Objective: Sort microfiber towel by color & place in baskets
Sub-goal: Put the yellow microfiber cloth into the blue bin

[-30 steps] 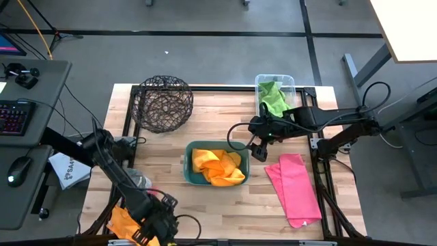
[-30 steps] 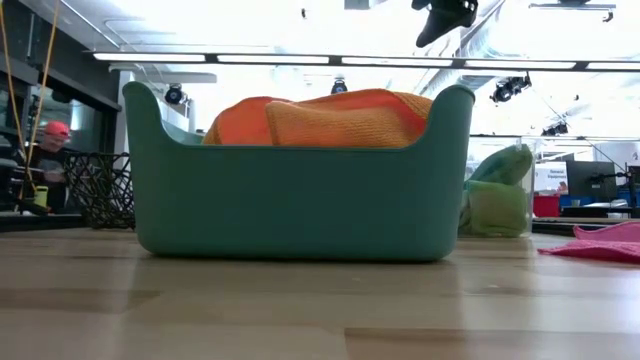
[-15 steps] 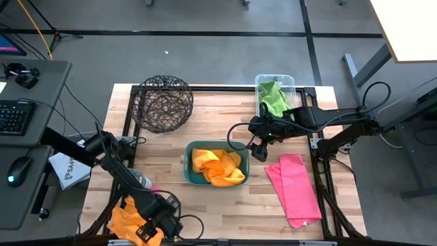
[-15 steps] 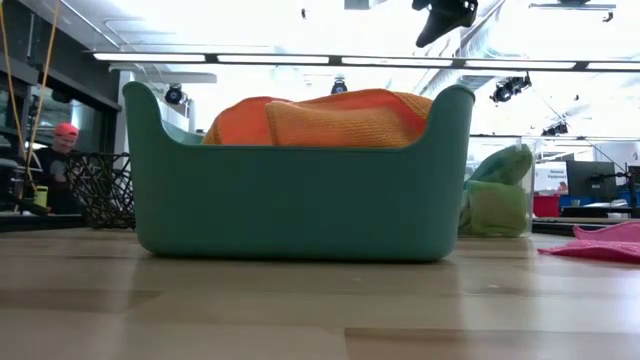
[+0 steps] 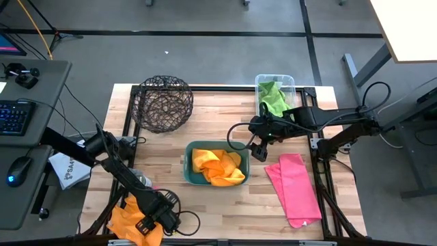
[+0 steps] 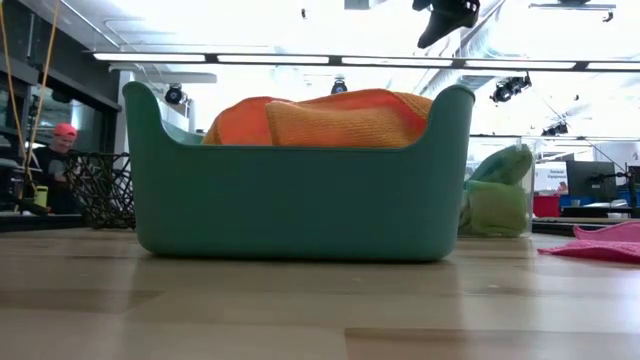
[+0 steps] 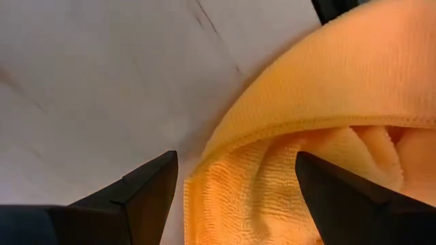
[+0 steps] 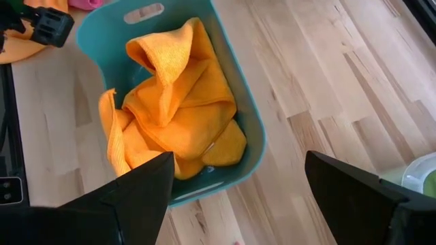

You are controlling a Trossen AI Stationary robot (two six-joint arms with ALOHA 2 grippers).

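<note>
A pale plank-wood worktop [image 5: 212,205] carried three containers: a round dark wire-mesh basket [image 5: 163,103], a smooth teal rectangular tub [image 5: 189,166] heaped with crumpled orange towels [image 5: 217,166], and a clear bin [image 5: 289,85] holding a green towel [image 5: 274,98]. A flat pink towel [image 5: 293,187] lay right of the tub. The right pincer [image 5: 256,148] hovered wide open, empty, above the tub's right end. The left pincer [image 5: 151,225], open, straddled a fuzzy orange towel [image 7: 327,156] at the front-left edge.

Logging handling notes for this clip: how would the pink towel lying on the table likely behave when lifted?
The pink towel lies flat and limp on the table, so it is probably floppy and would drape. It looks thin, so likely light. Its fuzzy weave suggests the claw would not slip.
</note>
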